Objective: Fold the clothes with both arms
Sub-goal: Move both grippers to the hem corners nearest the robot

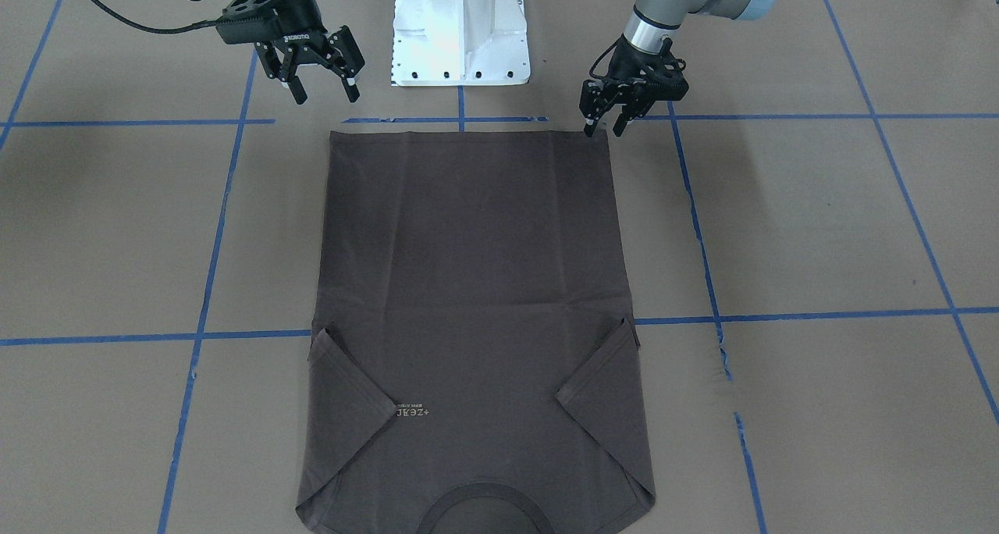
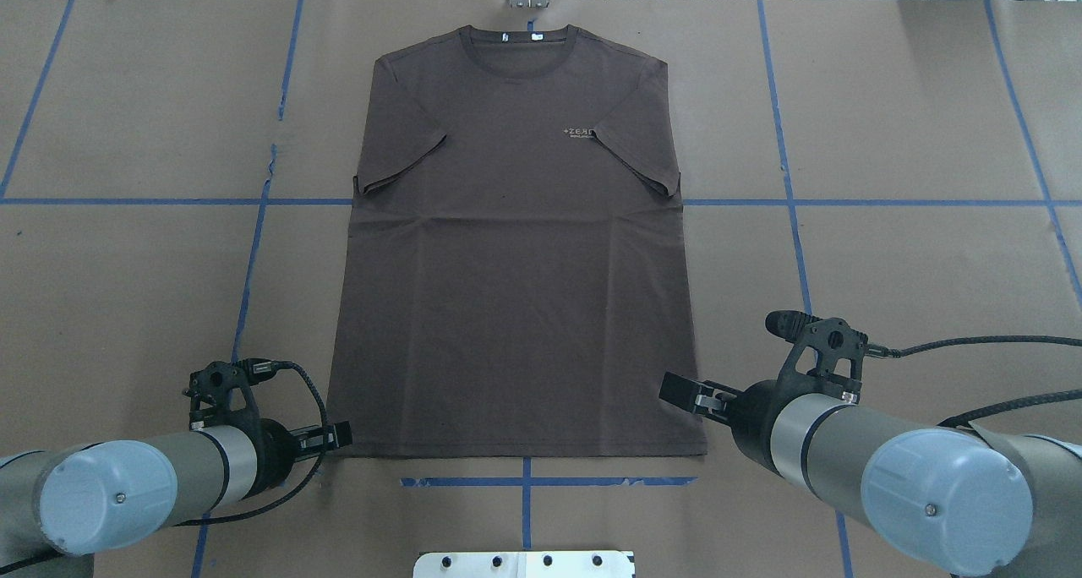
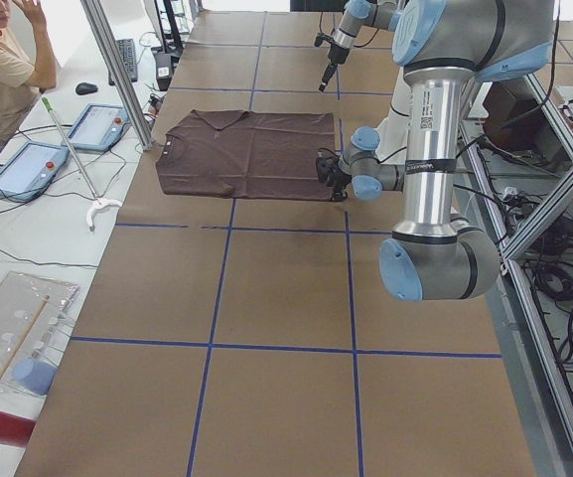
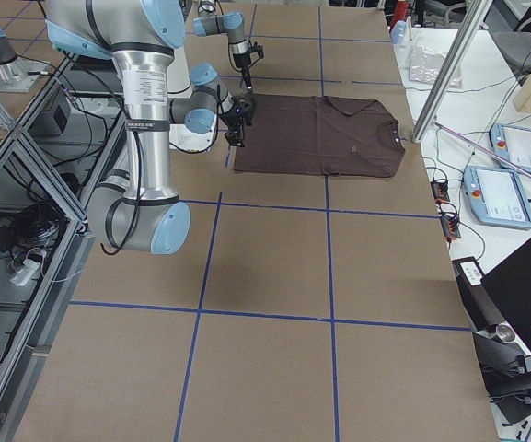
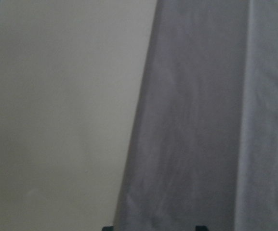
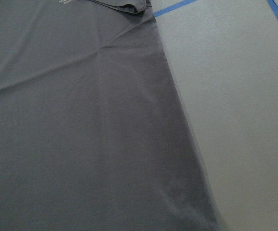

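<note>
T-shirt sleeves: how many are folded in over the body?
2. The left-side sleeve lies folded in over the T-shirt on the robot's left. The right-side sleeve mirrors it, with its tip at the chest lettering. Neither sleeve is hidden.

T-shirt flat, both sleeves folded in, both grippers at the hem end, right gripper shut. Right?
No: the right gripper is open, jaws spread wide, short of the hem of the T-shirt; the exterior front-facing view shows it. The rest holds: shirt flat, sleeves folded in, left gripper also at the hem end.

Robotics lab: tape-gridded table (image 3: 276,298), teach pendants (image 4: 498,196)
</note>
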Motion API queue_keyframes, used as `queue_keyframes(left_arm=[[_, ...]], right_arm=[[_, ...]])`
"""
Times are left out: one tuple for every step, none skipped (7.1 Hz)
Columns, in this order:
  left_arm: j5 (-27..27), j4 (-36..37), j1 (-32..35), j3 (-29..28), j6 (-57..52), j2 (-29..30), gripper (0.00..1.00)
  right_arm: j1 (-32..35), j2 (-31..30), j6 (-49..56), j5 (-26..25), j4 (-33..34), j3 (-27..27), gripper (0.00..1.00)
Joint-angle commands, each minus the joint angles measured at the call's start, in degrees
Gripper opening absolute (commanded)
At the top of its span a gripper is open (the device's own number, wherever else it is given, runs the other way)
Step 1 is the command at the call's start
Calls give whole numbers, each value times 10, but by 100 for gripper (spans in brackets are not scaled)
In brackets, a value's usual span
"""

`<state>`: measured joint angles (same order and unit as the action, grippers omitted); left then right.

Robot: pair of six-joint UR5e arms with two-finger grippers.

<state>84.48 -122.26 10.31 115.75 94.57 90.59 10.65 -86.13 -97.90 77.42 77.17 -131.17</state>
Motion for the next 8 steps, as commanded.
queue_keyframes(left_arm=[[-1, 0, -4, -2, 1, 0, 57], [-1, 0, -5, -3, 1, 2, 55], [-1, 0, -5, -3, 1, 3, 55], [-1, 0, -5, -4, 1, 3, 55], [-1, 1, -6, -4, 1, 3, 55], [-1, 11, -7, -4, 1, 6, 55], [0, 19, -7, -5, 1, 13, 55], [0, 21, -7, -5, 1, 14, 55]], right_arm=[[0, 0, 1, -1, 1, 0, 100], [0, 0, 0, -3, 1, 0, 100], [0, -1, 1, -10, 1, 0, 100], [0, -1, 1, -10, 1, 0, 100], [0, -1, 1, -10, 1, 0, 100], [0, -1, 1, -10, 1, 1, 100], [0, -1, 1, -10, 1, 1, 100], [0, -1, 1, -10, 1, 2, 100]])
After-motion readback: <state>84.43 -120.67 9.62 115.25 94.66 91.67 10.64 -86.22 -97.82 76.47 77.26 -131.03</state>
